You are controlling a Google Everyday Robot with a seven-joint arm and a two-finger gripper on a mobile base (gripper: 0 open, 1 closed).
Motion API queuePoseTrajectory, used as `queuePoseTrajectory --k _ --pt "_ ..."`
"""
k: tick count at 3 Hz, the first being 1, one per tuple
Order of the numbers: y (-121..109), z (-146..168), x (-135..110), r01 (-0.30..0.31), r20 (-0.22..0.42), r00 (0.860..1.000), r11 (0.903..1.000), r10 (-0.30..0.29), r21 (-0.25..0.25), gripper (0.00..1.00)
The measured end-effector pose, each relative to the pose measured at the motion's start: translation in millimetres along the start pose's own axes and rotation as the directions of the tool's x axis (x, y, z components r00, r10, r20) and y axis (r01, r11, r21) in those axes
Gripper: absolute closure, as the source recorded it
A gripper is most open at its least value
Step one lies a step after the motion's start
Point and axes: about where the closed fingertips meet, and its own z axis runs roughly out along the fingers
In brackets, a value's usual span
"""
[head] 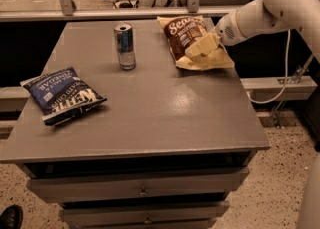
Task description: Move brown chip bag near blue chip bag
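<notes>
Gripper low on brown bag, table's far right — poised for grasp, likely; whether closed, cannot tell. Blue bag well apart, left — carry past can.

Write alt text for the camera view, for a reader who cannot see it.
The gripper is over the brown chip bag at the far right of the table. The blue chip bag lies at the left edge, and a can stands upright between them, farther back.
</notes>
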Motion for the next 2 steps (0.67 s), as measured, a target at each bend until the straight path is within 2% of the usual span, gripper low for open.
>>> queuePoseTrajectory --k 1,2 --pt "7.2 -9.1 -7.7 0.005 0.032 0.999 0.9993 -0.003 -0.037 0.63" --pt "34.4 -37.5 -43.5 0.115 0.11 0.988 0.9908 -0.107 -0.072 0.94"
